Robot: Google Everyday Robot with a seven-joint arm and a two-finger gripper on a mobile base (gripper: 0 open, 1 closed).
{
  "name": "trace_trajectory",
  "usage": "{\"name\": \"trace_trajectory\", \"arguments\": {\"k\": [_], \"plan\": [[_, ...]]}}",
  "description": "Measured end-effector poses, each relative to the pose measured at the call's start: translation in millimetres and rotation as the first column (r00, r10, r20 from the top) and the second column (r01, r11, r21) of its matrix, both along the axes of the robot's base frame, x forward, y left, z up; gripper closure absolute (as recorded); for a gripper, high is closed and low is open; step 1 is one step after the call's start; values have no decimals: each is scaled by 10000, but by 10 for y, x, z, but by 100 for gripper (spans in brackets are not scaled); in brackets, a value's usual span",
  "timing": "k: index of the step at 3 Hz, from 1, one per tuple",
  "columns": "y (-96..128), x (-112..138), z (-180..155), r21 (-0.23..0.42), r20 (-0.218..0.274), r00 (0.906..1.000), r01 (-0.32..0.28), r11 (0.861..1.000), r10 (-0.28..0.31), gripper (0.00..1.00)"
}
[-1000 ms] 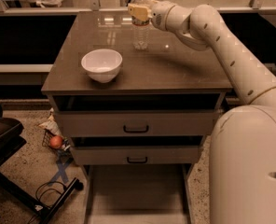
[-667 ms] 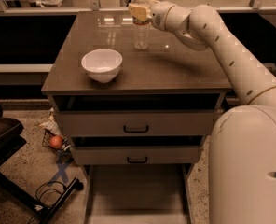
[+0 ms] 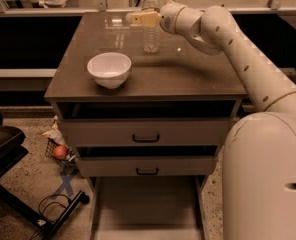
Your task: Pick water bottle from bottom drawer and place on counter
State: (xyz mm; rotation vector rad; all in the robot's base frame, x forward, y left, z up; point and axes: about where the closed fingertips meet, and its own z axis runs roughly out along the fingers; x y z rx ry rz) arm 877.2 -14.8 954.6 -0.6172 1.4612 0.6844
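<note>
The water bottle (image 3: 151, 38) stands upright on the counter (image 3: 193, 76) near its back edge, with its white cap showing above my gripper. My gripper (image 3: 139, 19) reaches in from the right and sits at the bottle's upper body, level with its shoulder. The bottom drawer (image 3: 145, 209) is pulled out below the cabinet and its floor is bare.
A white bowl (image 3: 109, 69) sits on the counter's left half, to the front left of the bottle. The two upper drawers (image 3: 146, 134) with black handles are slightly pulled out. A black chair base and cables (image 3: 48, 216) and an orange ball (image 3: 61, 152) lie on the floor at left.
The gripper has shifted slightly and opened fully. The bottle has stayed in the same spot on the counter.
</note>
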Motion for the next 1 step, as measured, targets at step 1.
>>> {"name": "trace_trajectory", "arguments": {"k": [1], "plan": [[0, 0, 0, 0, 0, 10000, 0, 10000, 0, 0]]}}
